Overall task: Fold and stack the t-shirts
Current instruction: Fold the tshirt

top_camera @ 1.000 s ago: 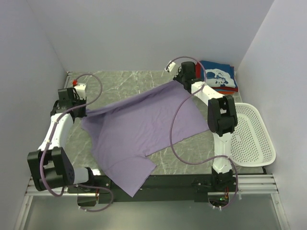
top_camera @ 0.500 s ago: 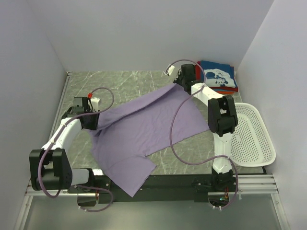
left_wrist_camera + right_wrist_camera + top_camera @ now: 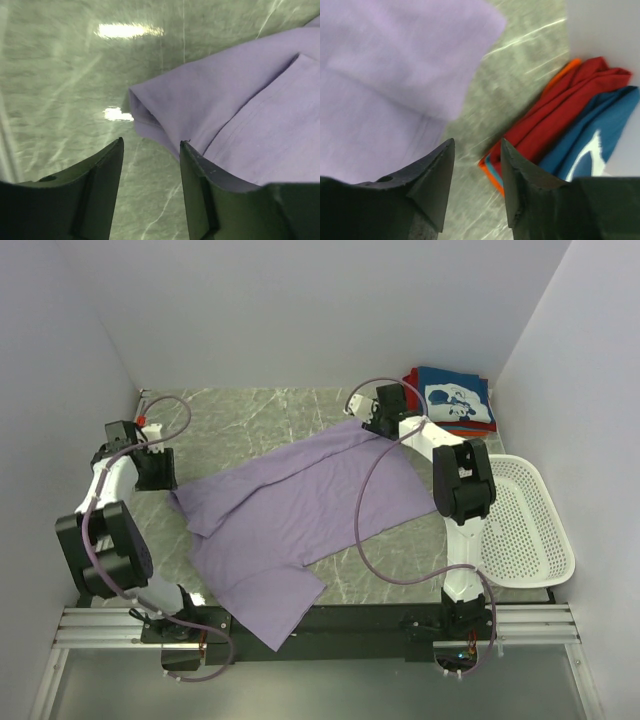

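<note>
Lavender t-shirt [image 3: 300, 510] flat on the table [image 3: 250, 415]; both pincers gaping, gripping nothing

Left pincer [image 3: 151, 145] hangs by the doubled-over left corner; right pincer [image 3: 477, 144] sits between the far corner and the folded stack [image 3: 455, 400]; cloth lies slantwise and creased, near end draped over the front edge; that overhang may drag it off, and folding now would trap creases.

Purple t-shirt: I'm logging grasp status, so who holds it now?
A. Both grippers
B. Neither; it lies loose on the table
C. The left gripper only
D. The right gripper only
B: the purple t-shirt lies spread on the table, and the wrist views show the left gripper and the right gripper with jaws apart and no cloth between them.
</note>
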{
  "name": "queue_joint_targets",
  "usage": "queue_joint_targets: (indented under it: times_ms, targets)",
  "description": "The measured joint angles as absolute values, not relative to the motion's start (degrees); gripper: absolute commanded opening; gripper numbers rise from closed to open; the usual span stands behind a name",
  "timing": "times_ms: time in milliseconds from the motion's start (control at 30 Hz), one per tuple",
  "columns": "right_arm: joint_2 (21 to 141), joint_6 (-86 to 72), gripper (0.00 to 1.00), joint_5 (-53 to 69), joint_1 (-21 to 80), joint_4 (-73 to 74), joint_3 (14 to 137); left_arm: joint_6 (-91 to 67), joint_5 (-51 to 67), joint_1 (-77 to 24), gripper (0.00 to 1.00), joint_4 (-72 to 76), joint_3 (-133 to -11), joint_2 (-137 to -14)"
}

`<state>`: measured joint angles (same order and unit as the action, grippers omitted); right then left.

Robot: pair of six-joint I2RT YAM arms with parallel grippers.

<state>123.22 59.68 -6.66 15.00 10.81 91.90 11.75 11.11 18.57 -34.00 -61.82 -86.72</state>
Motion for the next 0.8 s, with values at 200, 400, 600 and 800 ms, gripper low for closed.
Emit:
queue_joint_targets:
  times_ms: [200, 400, 600, 800]
  targets:
    - [122.6, 58.5, 0.52, -5.3, 14.5, 21.9, 96.4, 11.3, 15.0, 19.6, 0.50, -35.4, -62.1, -91.5]
    - [122.5, 53.3, 0.47, -1.5, 14.3, 33.6, 104.5, 10.1, 16.2, 19.5, 0.37, -34.7, -62.9, -94.6]
    - [128.6, 45.5, 0.40, 2.1, 14.3, 43.0, 120.1, 8.8, 15.0, 19.5, 0.01, -34.0, -66.7, -103.1]
    - [132.4, 40.0, 0.38, 3.3, 14.3, 48.5, 119.9, 8.5, 13.2, 19.4, 0.01, -35.4, -78.2, -112.3]
